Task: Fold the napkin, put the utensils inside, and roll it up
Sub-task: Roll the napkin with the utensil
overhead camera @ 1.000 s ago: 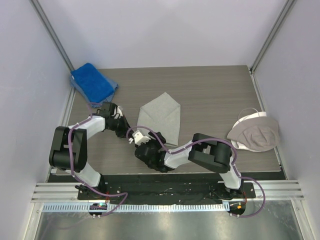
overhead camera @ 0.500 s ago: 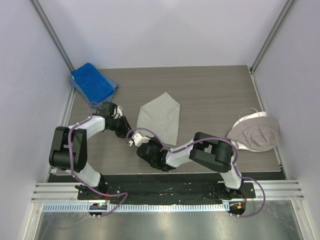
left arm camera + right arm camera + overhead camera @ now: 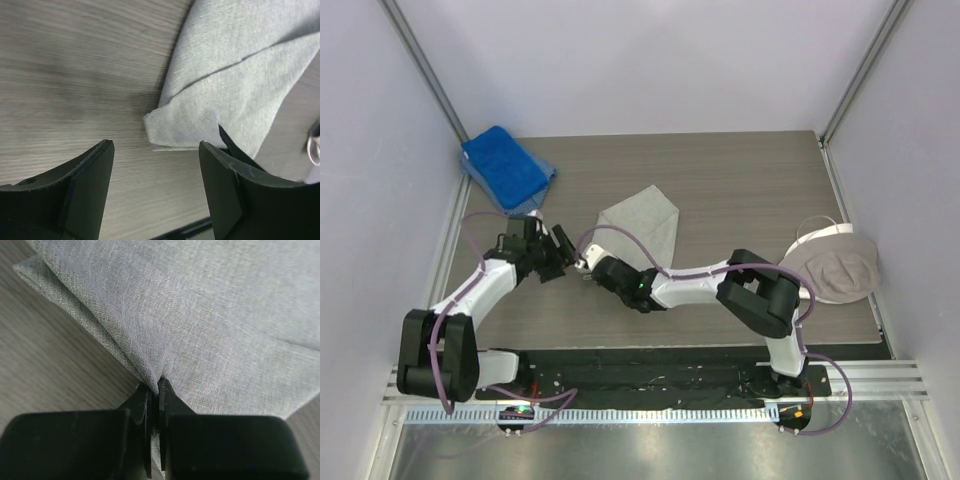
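Light grey napkin (image 3: 645,232) of thin woven cloth, folded over itself into a rough five-sided, house-like shape, flat near the middle of the wood-grain surface (image 3: 750,180). In the left wrist view, napkin (image 3: 240,70) in layers, a diagonal fold line across the top one and a small squared corner jutting onto bare wood. In the right wrist view, napkin (image 3: 210,310) filling most of the frame, lower layers peeking out along its left edge.

Right pincer (image 3: 154,387) clamped on the napkin's near edge, the cloth pinched between the black fingers and puckered into a small crease. From above, right pincer (image 3: 588,266) at the napkin's near-left corner, right arm (image 3: 760,295) stretched low and leftward across the near part of the surface.

Left pincer (image 3: 156,187) spread wide, gripping nothing, its fingers (image 3: 85,192) framing bare wood with the jutting corner just ahead. From above, left pincer (image 3: 558,256) just beside the right one, left arm (image 3: 485,282) reaching in from the near left.

Farther out: blue towel (image 3: 506,166) bunched at the far-left corner and beige-grey cloth (image 3: 828,268) with a white edge at the right side — both well apart from the napkin.
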Action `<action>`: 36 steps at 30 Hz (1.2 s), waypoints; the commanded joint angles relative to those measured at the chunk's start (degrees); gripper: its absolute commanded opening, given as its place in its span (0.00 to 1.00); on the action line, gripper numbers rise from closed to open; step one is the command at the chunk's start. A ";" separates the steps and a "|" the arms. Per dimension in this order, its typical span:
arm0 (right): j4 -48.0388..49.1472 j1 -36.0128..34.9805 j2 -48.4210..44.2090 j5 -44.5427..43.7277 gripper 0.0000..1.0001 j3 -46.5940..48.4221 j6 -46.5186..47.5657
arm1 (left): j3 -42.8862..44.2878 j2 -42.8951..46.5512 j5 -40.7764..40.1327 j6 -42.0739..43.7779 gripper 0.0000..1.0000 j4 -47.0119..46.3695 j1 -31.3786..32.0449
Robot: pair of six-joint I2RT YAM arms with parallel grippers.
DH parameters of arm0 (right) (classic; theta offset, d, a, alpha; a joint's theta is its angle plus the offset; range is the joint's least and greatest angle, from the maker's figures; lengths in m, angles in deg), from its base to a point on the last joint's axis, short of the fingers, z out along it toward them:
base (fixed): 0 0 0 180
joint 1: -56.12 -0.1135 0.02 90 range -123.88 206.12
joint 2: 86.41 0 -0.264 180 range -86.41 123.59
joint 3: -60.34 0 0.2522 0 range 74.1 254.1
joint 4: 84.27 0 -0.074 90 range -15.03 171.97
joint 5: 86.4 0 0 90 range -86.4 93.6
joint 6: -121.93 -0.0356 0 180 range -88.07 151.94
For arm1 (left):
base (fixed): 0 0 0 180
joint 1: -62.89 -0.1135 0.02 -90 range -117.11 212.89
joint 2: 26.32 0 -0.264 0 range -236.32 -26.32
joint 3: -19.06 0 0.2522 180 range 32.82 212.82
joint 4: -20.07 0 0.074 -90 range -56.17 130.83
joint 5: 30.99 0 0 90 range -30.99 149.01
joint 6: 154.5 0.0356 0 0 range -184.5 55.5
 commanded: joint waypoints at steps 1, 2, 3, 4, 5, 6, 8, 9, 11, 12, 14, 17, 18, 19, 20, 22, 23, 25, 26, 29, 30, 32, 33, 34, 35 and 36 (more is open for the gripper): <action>-16.44 2.62 -0.58 20.07 0.01 5.09 -7.52 | -5.46 6.35 -6.88 -1.30 0.73 -7.29 -0.24; -17.77 4.20 -0.67 25.15 0.01 6.06 -9.10 | -6.25 7.84 -8.19 -0.34 0.73 -8.25 -0.15; -20.30 5.08 -0.58 28.07 0.01 7.89 -9.72 | -7.65 10.20 -8.73 0.02 0.73 -9.92 -0.15; -21.72 5.87 -0.49 30.27 0.01 9.04 -11.12 | -8.36 11.62 -9.34 0.37 0.73 -10.89 0.20; -23.13 7.36 -0.49 35.25 0.01 10.01 -11.65 | -9.76 13.55 -9.96 0.98 0.73 -11.77 0.38; -25.75 8.07 0.03 37.39 0.01 12.02 -12.27 | -10.21 14.52 -10.22 1.25 0.73 -13.35 0.99; -27.88 9.57 0.47 41.87 0.01 13.88 -13.85 | -11.35 16.28 -10.58 2.73 0.73 -14.15 1.69; -29.36 10.97 1.00 46.16 0.01 15.28 -14.29 | -11.62 17.95 -11.10 3.27 0.73 -14.76 2.13; -30.78 12.29 1.70 50.67 0.01 16.52 -15.35 | -12.84 19.36 -11.46 4.32 0.73 -16.34 3.54; -32.09 13.26 2.23 53.99 0.01 17.83 -15.61 | -13.37 20.67 -11.72 4.59 0.73 -17.22 3.98; -33.85 13.96 3.81 56.47 0.01 20.37 -15.97 | -14.95 21.48 -11.72 5.11 0.73 -20.11 5.38; -37.55 15.20 6.45 60.78 0.01 23.72 -16.14 | -16.54 21.13 -11.02 6.08 0.74 -24.60 7.58; -38.77 15.55 7.15 62.01 0.01 24.25 -16.23 | -16.72 20.43 -10.58 6.69 0.73 -25.92 8.11; -39.13 16.51 8.55 65.07 0.01 24.69 -16.49 | -16.80 19.47 -9.80 6.96 0.73 -26.89 8.64; -39.48 17.04 9.17 66.67 0.01 25.48 -16.76 | -16.81 18.85 -9.87 7.31 0.73 -28.55 10.03; -39.84 18.18 10.40 69.74 0.01 25.84 -17.37 | -16.89 17.53 -9.87 9.24 0.73 -30.14 11.27; -39.93 18.53 11.19 70.45 0.01 26.10 -17.46 | -17.07 17.18 -9.79 9.86 0.73 -31.45 12.50; -39.93 19.06 12.07 72.03 0.01 26.28 -17.81 | -17.42 16.65 -9.44 11.26 0.74 -32.78 13.21; -39.84 19.76 12.95 73.00 0.01 26.54 -17.90 | -17.86 16.12 -8.83 11.53 0.74 -33.83 13.47; -39.84 21.08 14.09 76.33 0.01 27.07 -18.08 | -18.30 14.19 -8.12 12.76 0.74 -34.45 14.35; -39.75 21.44 14.71 77.05 0.01 27.16 -18.08 | -18.21 13.57 -8.03 13.02 0.74 -34.46 14.53; -39.84 21.96 15.33 78.63 0.01 27.42 -17.90 | -18.12 12.43 -7.85 13.12 0.74 -34.46 15.06; -39.84 22.23 15.85 79.24 0.01 27.42 -17.81 | -18.04 11.21 -8.20 13.20 0.73 -34.54 15.23; -39.84 22.40 16.12 79.95 0.01 27.51 -17.55 | -17.95 10.59 -8.38 13.29 0.73 -34.63 15.49; -39.84 22.67 16.38 80.65 0.01 27.51 -17.46 | -17.86 10.23 -8.82 13.20 0.73 -34.63 15.76; -39.75 23.19 16.73 81.87 0.01 27.60 -17.55 | -17.77 9.53 -9.78 13.29 0.73 -34.63 15.93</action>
